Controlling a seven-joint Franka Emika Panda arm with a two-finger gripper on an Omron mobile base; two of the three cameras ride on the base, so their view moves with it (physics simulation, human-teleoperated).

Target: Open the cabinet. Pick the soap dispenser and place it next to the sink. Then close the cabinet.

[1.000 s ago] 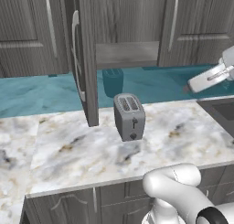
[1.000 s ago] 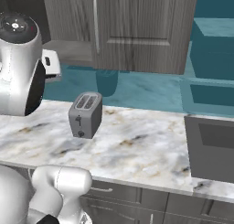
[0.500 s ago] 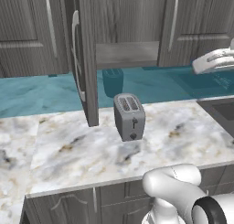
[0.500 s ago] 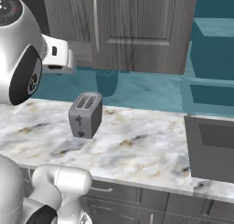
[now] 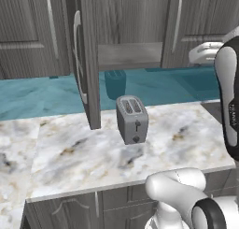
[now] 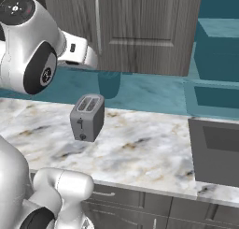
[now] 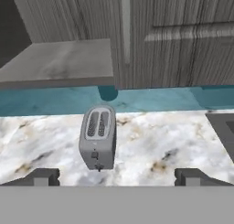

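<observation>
Left door open, reach for the soap bottle not yet made

The tall dark grey wood-grain cabinet stands with its left door swung out; the gripper hangs spread wide above the white-and-brown marble worktop, facing the grey two-slot toaster. The soap dispenser cannot be made out on the bare shelf. Best to look deeper inside before reaching, well clear of the door edge. The dark sink lies to the right.

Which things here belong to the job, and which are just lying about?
Job:
- tall dark grey wood-grain cabinet, left door swung open
- dark grey rectangular sink
- open gripper

Lying about:
- grey two-slot toaster
- white-and-brown marble worktop
</observation>
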